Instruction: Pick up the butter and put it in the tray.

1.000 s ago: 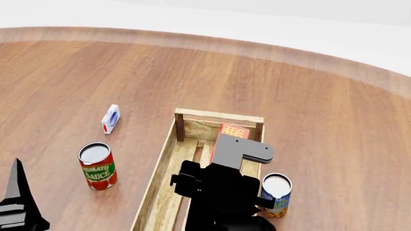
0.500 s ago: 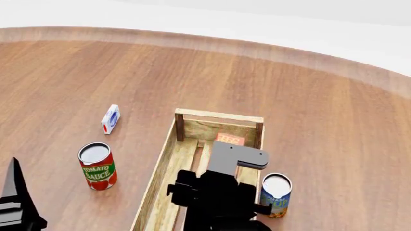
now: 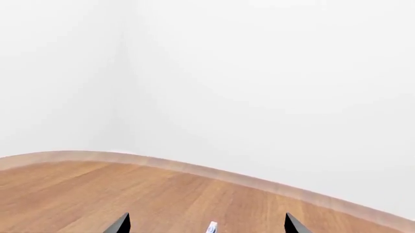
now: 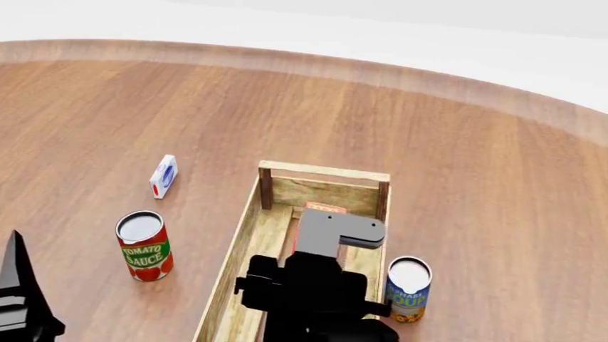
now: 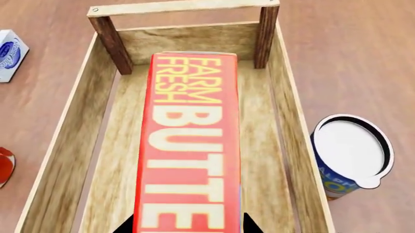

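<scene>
Over the last second the right arm has come down and drawn back toward the robot inside the tray (image 4: 245,221), so that in the head view only a thin red strip of the butter (image 4: 326,208) still shows past the arm, near the tray's far end wall. The right wrist view has the butter (image 5: 191,145) lying lengthwise over the slatted bottom between the tray's (image 5: 65,141) long sides, the right gripper (image 5: 188,227) pinching its near end, though whether the box already rests on the slats is hard to tell. That makes release the likely remaining step, while the left gripper (image 3: 206,224) waits spread and empty over the desk (image 3: 97,194).
</scene>
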Tool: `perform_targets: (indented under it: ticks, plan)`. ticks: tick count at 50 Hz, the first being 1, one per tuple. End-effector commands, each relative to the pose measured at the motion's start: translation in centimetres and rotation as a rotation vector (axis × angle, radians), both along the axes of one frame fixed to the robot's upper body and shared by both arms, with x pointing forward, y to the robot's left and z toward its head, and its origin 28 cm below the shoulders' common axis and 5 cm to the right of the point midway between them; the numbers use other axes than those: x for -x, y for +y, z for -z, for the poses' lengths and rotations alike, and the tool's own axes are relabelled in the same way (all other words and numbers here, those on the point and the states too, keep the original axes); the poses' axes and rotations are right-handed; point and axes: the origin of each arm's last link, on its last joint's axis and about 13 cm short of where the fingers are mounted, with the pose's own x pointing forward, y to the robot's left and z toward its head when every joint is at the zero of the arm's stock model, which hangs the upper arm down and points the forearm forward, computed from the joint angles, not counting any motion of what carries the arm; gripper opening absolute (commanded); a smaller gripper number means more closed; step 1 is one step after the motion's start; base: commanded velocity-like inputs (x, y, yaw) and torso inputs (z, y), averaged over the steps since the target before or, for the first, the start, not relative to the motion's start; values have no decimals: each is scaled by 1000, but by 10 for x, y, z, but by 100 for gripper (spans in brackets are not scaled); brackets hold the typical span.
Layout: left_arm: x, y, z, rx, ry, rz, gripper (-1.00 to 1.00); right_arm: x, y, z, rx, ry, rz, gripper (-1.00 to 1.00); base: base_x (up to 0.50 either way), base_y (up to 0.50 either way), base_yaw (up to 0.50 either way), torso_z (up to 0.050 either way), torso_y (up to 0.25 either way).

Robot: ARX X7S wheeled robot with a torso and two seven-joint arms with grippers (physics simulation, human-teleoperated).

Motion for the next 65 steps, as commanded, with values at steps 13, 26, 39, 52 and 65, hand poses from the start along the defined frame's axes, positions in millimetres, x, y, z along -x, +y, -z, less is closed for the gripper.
perform_targets:
  ticks: [13, 26, 39, 52, 65]
  plan:
    - [1, 3, -6, 31, -36, 25, 100, -1, 6, -5, 48, -50, -92, -100, 0, 0, 0, 1, 1]
    - [0, 4, -5, 33, -34, 21, 100, 1, 4, 1, 51, -36, -93, -100, 0, 0, 0, 0, 2]
    - [0, 5, -4, 35, -33, 21, 100, 3, 6, 3, 48, -34, -117, -100, 0, 0, 0, 1, 1]
    - [0, 5, -5, 34, -33, 21, 100, 3, 6, 3, 42, -36, -129, -100, 0, 0, 0, 0, 2]
    - [1, 4, -5, 35, -35, 23, 100, 4, 8, 3, 11, -28, -155, 100, 0, 0, 0, 1, 1]
